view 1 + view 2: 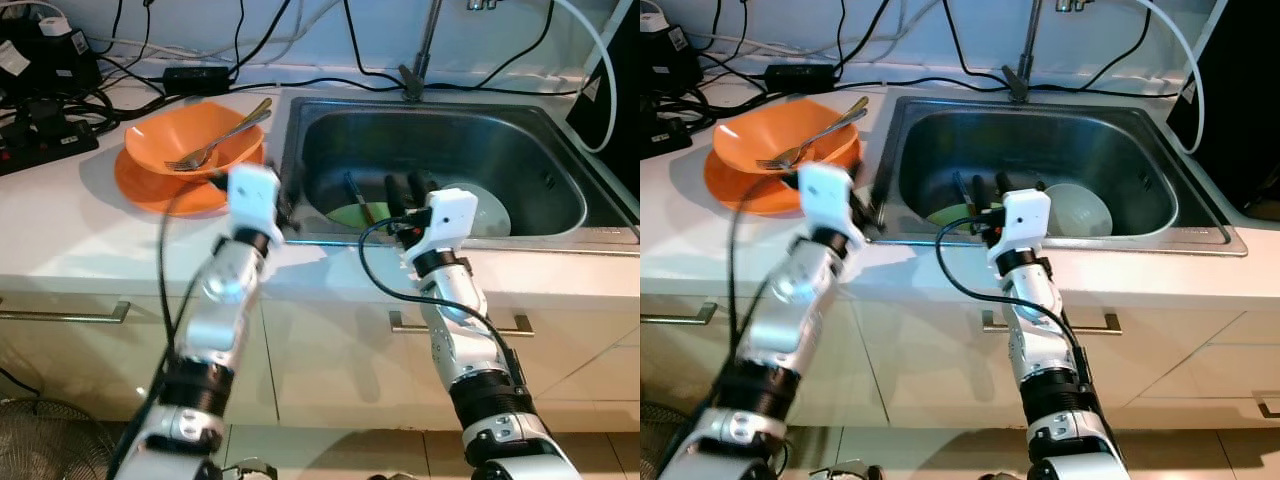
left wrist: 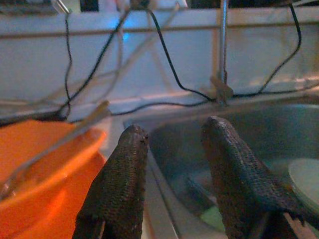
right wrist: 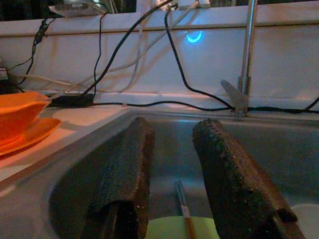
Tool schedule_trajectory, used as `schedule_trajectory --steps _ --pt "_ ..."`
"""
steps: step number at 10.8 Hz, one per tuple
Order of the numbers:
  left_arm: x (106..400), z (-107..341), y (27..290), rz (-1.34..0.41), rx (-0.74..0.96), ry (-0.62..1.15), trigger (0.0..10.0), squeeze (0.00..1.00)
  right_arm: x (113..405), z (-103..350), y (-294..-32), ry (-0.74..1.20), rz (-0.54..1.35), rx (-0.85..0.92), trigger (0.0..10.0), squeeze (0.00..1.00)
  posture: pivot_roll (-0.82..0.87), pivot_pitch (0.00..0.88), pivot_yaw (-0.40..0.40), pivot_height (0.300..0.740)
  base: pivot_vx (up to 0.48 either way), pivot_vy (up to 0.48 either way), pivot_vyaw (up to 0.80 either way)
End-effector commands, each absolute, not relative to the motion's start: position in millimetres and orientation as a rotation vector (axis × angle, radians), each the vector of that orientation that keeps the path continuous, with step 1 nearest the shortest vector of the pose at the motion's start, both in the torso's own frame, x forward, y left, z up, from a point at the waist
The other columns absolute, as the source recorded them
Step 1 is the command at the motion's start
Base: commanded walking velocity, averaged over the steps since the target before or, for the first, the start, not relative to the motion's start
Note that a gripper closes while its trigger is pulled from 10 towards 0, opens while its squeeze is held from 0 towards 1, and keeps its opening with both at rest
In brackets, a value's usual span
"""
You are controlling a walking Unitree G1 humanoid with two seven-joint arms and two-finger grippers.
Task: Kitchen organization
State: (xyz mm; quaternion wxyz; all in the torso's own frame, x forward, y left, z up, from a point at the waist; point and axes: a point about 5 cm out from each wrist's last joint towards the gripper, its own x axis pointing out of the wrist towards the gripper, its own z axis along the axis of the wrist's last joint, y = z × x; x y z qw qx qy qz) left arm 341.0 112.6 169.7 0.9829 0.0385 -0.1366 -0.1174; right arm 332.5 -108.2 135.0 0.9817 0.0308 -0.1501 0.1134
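An orange bowl [image 1: 195, 135] with a metal fork [image 1: 222, 133] in it sits on an orange plate [image 1: 150, 190], on the white counter left of the steel sink [image 1: 450, 140]. In the sink lie a green plate [image 1: 345, 212], a thin dark utensil [image 1: 358, 198] across it, and a white bowl [image 1: 490, 210]. My left gripper [image 2: 172, 132] is open and holds nothing. It hovers at the sink's left front corner, just right of the orange plate. My right gripper [image 1: 408, 185] stands open over the sink's front rim, pointing level toward the back wall.
A faucet [image 1: 425, 50] rises behind the sink. Black and white cables, a black adapter [image 1: 195, 75] and a power strip [image 1: 40, 140] crowd the back left of the counter. Drawer handles [image 1: 60, 315] run below the counter, and a fan [image 1: 45, 440] stands on the floor.
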Motion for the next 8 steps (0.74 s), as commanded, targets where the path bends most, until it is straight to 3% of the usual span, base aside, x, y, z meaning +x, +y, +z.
schedule_trajectory --steps 1,6,8 --pt "348.3 178.7 120.1 -0.196 0.116 -0.306 10.0 0.00 333.3 133.4 -108.6 -0.291 0.219 0.057 10.0 0.00 0.08 0.000 0.000 0.740 0.000 0.000 0.00" --pt "369.3 182.0 167.4 -0.012 0.041 -0.269 10.0 0.00 334.9 131.1 -107.8 -0.280 0.197 0.064 10.0 0.00 0.07 0.000 0.009 0.740 0.000 0.000 0.00" --pt "368.9 178.4 174.3 0.011 0.001 -0.258 10.0 0.00 335.3 130.7 -108.7 -0.278 0.193 0.063 10.0 0.00 0.08 0.000 0.008 0.740 0.000 0.000 0.00"
